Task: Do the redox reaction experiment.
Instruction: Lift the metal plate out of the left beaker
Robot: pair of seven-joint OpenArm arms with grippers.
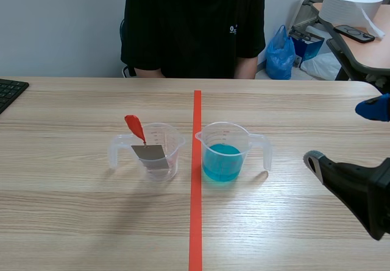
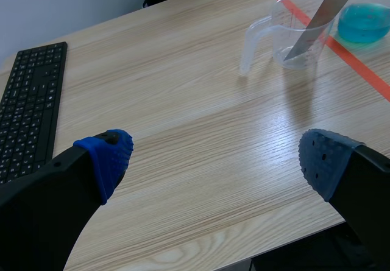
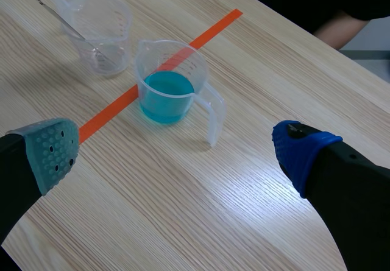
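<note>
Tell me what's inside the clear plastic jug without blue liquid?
A flat grey metal strip leans inside, its red tab above the jug rim. No liquid shows; whatever lies behind the strip is hidden.

Table (image 1: pixel 73 222): two cups side by side at middle, tape line (image 1: pixel 195 179) between them. Left measuring cup (image 1: pixel 159 152): metal strip (image 1: pixel 150 153) leaning inside, handle pointing left. Right measuring cup (image 1: pixel 224 151): liquid (image 1: pixel 222 160) inside, handle pointing right. Keyboard (image 1: pixel 9 91) at far left edge. Person (image 1: pixel 194 27) behind table. Right gripper (image 1: pixel 342 134) right of right measuring cup, apart.
</note>
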